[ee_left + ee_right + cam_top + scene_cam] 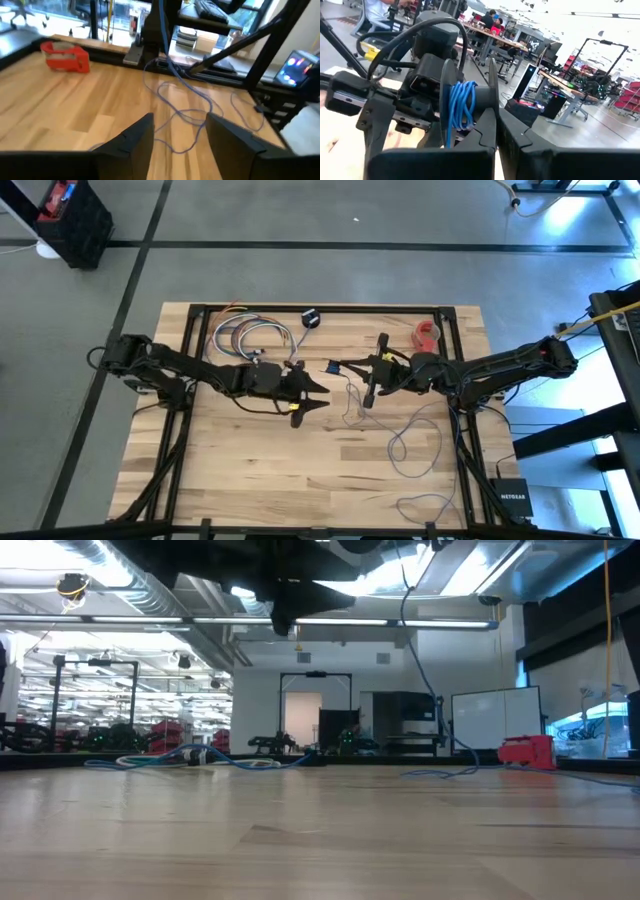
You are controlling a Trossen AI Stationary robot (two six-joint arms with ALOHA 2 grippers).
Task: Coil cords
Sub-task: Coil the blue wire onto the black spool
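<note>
on the table [250, 460], loose blue cords [405, 442]

Blue cord [461, 107] wound on black spool [451, 95]

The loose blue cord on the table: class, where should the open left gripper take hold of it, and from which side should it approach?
Probably the strand running straight ahead of the left gripper. It hangs from the spool down to loose loops on the table, so coming in nearly level from the side, fingers either side of a single run, looks best. The right gripper is shut on the spool.
</note>
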